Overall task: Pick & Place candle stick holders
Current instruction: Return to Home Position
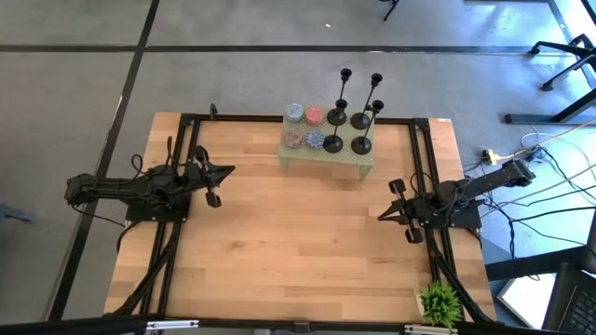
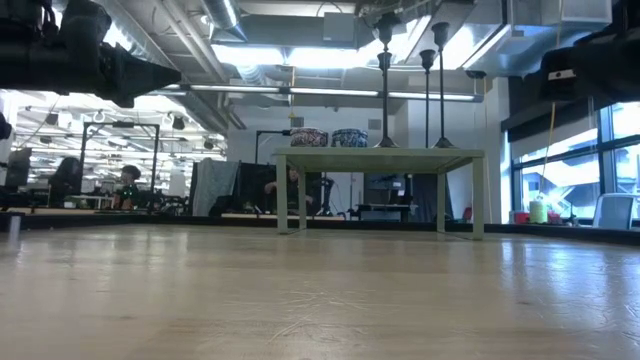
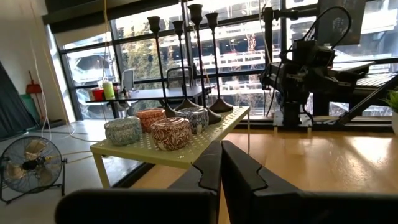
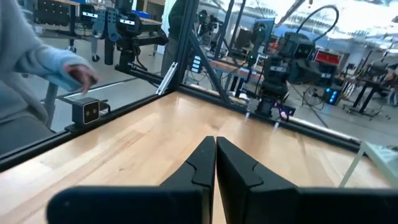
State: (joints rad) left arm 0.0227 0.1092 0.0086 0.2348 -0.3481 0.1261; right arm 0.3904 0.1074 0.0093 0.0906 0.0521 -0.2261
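Note:
Several black candle stick holders [image 1: 346, 130] stand upright by their round bases on a small pale green perforated stand [image 1: 352, 162] at the table's far edge, right of the middle. The left wrist view shows them [image 3: 186, 68] on the stand's top [image 3: 163, 155] behind the tins. My left gripper [image 1: 229, 171] hovers shut above the table's left side, pointing level toward the right; its fingers [image 3: 219, 147] are together with nothing between them. My right gripper [image 1: 380, 216] hovers shut above the right side, pointing left, and is empty in its own view [image 4: 214, 142].
Several round patterned tins [image 1: 304, 127] share the stand's left half. A small green plant [image 1: 440, 302] sits at the near right corner. Black frame rails [image 1: 424, 167] border the table. A person's arm [image 4: 43, 65] shows beyond the table's edge, near a small camera [image 4: 87, 111].

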